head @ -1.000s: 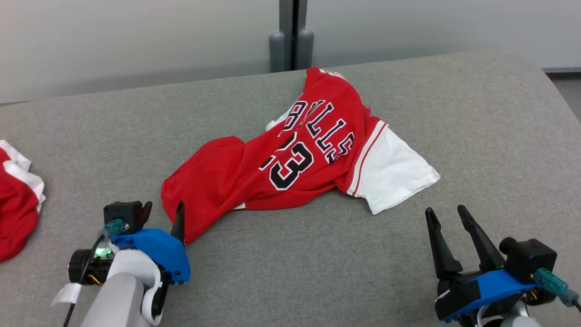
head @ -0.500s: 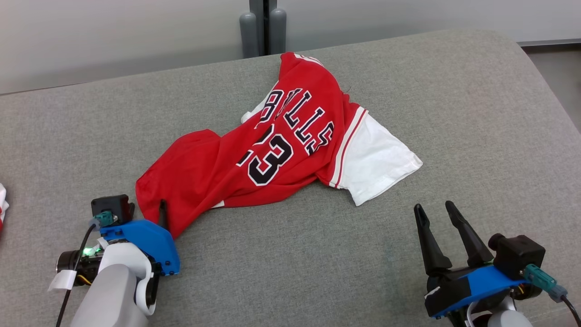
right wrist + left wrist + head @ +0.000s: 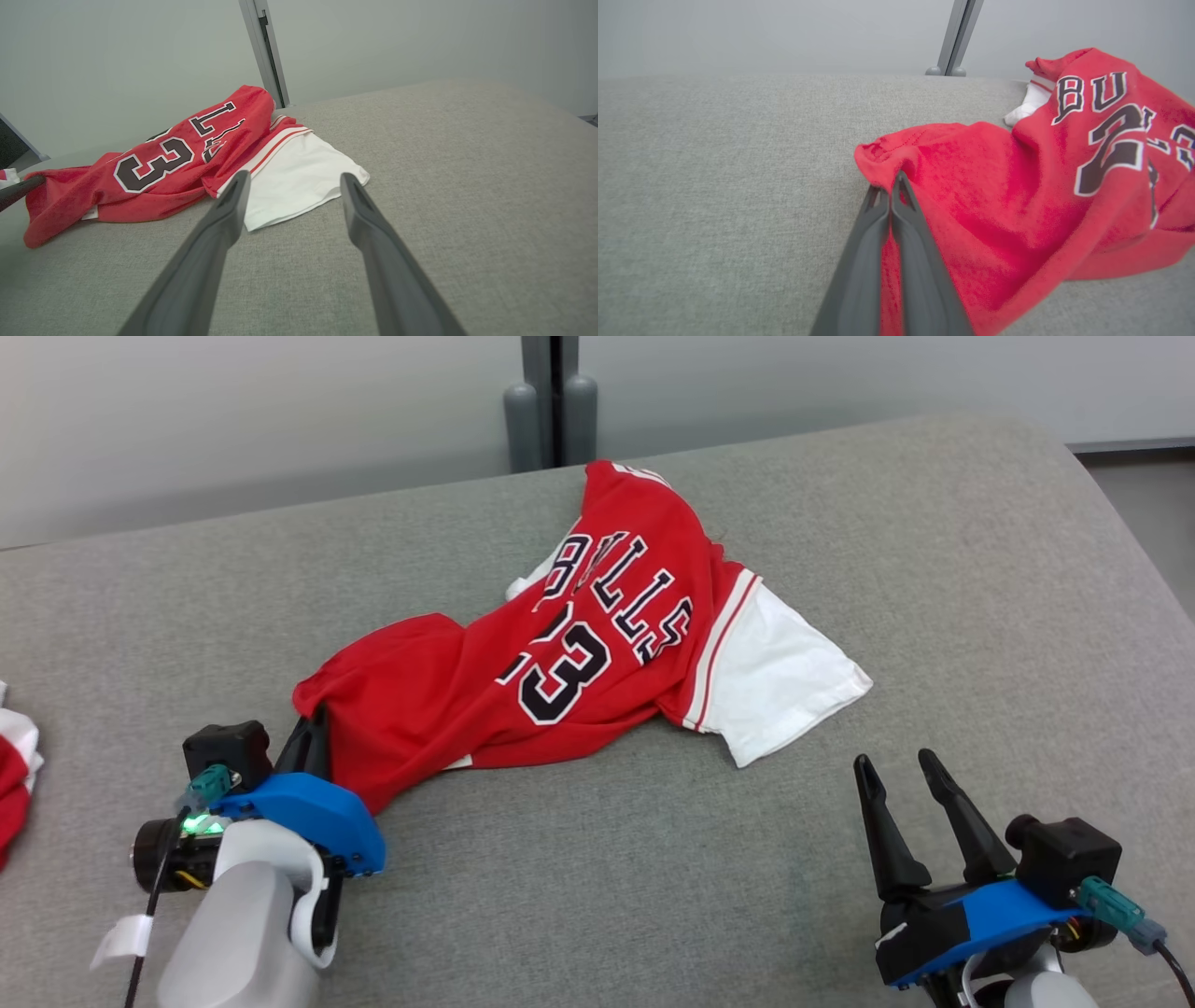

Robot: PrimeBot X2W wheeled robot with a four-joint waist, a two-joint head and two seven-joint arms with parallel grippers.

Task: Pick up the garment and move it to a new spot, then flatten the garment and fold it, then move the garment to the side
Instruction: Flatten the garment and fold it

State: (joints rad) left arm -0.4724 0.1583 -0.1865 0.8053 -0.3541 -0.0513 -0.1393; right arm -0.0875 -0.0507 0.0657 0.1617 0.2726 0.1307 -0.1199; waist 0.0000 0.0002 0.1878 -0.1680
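Grey fabric covers the worktop (image 3: 934, 569) on which everything lies. The left pincer (image 3: 889, 186) is closed on a red corner of the garment (image 3: 560, 653), at the front left end of the crumpled heap; only a thin pinch of cloth appears to be held. The right pincer (image 3: 892, 761) is spread wide and empty, near the white sleeve (image 3: 784, 681) but apart from it. If the garment is lifted by this one corner, the cloth could slip free or be dragged into a tighter bunch, and flattening would be made harder.

Pale forearms (image 3: 238, 924), blue wrist shells (image 3: 313, 807), black camera boxes (image 3: 227, 751), teal plugs (image 3: 1102, 899), dark fingers (image 3: 882, 831).
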